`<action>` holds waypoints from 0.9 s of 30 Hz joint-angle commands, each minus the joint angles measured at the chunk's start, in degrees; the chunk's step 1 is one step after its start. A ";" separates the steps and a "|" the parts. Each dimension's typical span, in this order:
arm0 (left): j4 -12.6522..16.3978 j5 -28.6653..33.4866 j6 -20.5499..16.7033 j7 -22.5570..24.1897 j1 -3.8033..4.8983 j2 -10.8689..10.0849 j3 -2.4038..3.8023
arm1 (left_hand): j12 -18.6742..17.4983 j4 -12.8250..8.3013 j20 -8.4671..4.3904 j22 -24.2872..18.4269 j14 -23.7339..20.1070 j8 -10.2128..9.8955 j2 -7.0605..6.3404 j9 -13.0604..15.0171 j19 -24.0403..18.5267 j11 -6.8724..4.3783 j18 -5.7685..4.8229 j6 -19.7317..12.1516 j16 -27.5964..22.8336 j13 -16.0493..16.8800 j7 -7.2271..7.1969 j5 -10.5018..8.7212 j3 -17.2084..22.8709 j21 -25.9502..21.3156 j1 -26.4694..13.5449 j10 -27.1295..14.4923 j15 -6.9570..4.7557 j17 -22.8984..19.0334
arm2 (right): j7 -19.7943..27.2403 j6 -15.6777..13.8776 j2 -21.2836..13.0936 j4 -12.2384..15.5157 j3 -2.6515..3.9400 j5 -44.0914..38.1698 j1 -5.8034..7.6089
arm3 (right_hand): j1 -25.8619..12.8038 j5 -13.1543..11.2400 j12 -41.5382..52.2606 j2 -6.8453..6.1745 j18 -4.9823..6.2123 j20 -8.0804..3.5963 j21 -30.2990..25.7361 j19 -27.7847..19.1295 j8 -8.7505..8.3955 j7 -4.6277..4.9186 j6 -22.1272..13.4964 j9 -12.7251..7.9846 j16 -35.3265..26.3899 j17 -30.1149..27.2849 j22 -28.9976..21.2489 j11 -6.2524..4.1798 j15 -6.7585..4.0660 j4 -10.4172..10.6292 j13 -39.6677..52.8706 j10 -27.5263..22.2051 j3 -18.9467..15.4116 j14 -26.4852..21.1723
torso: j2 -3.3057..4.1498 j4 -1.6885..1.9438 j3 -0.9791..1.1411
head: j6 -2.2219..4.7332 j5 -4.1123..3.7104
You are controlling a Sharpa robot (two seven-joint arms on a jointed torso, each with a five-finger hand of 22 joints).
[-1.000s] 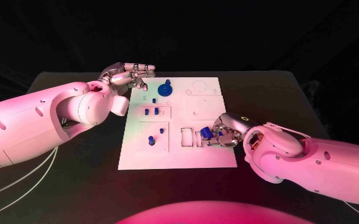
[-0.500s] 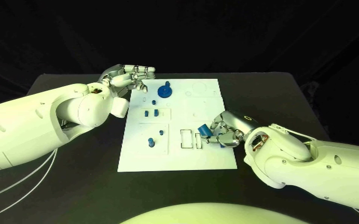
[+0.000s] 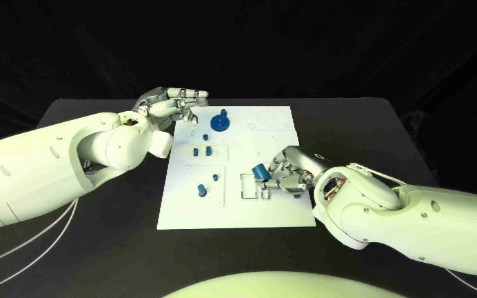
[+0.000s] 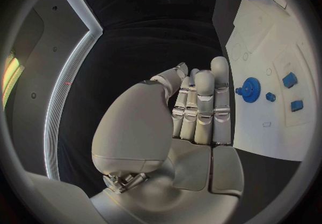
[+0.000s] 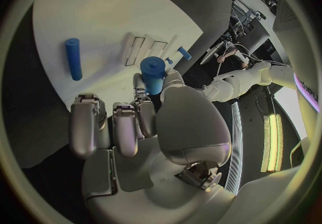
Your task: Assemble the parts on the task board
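— Where's the white rectangular task board [image 3: 283, 210] from where you stand?

— Flat in the middle of the black table [image 3: 387, 125]; the right silver hand [image 3: 283, 176] sits over its near right part, beside the two narrow rectangular slots [image 3: 256, 183]; that hand pinches a small blue cylindrical plastic part [image 3: 259, 171] between thumb and a finger, the part tilted and up off the board; from the wrist camera the same blue cylinder [image 5: 153, 73] sticks out past the fingertips while the other fingers [image 5: 85, 125] curl loosely beside it.

— And the left silver hand [image 3: 171, 102]?

— At the board's far left corner, just off the edge over the table; its fingers [image 4: 203, 101] lie straight and close together with the thumb folded across the palm, and nothing is in it; it does not touch the table.

— What else lies on the board?

— A blue toothed gear [image 3: 220, 120] at the far end, near the left hand; nearer, two little blue blocks [image 3: 202, 150] in a square recess; nearer again, a blue round peg [image 3: 200, 190] on the left side; the right wrist camera also shows a long blue rod [image 5: 73, 58] lying flat on the board, well apart from the held cylinder.
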 commanded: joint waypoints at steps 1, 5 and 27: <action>0.21 -0.19 1.03 0.15 0.03 0.15 0.03 | 0.24 -0.10 0.44 -0.06 -0.40 0.38 0.02 -0.09 0.03 -0.03 0.77 -0.43 0.29 0.08 0.08 0.17 -0.32 -0.21 -0.43 -0.29 0.09 -0.07 | 0.21 4.46 0.97 -0.68 -0.03 3.94 -0.10 | -1.56 -0.73 -0.18 -0.01 -0.87 -0.46 -0.17 1.82 0.28 -0.36 0.36 0.25 0.09 12.13 10.58 -0.08 -0.45 0.01 3.71 0.29 -0.63 5.44 | 0.01 0.01 -0.02 | -0.07 0.20; 0.25 -0.19 1.05 0.13 0.03 0.15 0.03 | 0.24 -0.10 0.44 -0.06 -0.40 0.38 0.02 -0.09 0.03 -0.03 0.77 -0.43 0.29 0.08 0.08 0.17 -0.32 -0.21 -0.43 -0.29 0.09 -0.07 | 0.15 5.13 1.84 -1.31 -0.05 4.60 -0.13 | -3.11 -1.49 -0.17 0.52 -0.88 -0.52 -0.15 1.85 0.45 -0.49 0.53 0.70 0.12 12.21 10.64 -0.18 -0.52 0.05 3.85 0.40 -1.53 5.46 | 0.02 -0.04 -0.04 | -0.10 0.41; 0.33 -0.20 1.21 -0.03 0.04 0.12 0.02 | 0.24 -0.10 0.44 -0.06 -0.40 0.38 0.02 -0.09 0.03 -0.03 0.77 -0.43 0.29 0.08 0.08 0.17 -0.32 -0.21 -0.43 -0.29 0.09 -0.07 | 0.65 4.46 3.96 -3.95 -0.05 4.52 -0.15 | -8.78 -12.29 -0.82 0.00 -0.78 -0.72 -0.94 1.74 1.13 -0.73 0.46 2.91 0.04 12.08 10.69 -0.36 -0.70 0.10 3.88 0.33 -5.33 5.43 | 0.10 -0.14 0.05 | -0.28 0.83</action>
